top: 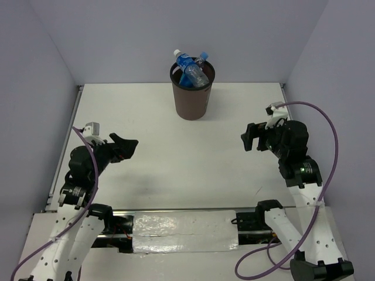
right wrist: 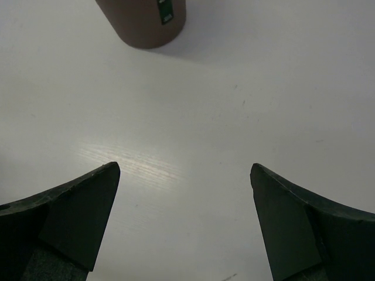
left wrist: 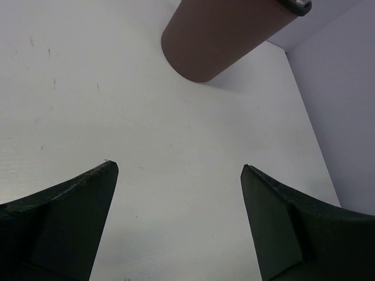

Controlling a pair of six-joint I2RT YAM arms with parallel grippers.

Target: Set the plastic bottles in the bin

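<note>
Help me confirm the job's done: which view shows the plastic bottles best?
Top external: the plastic bottles stick up out of the open top of the bin. Both wrist views show only the bin's brown outer wall, no bottles.

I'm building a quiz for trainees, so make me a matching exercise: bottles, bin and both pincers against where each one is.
Column one: 1 plastic bottles; 2 bin; 3 left pincer; 4 right pincer.
Column two: A open, above the right side of the table; B upright at the far middle; C open, above the left side; D in the bin, poking past its rim.
Pairs: 1-D, 2-B, 3-C, 4-A.
</note>
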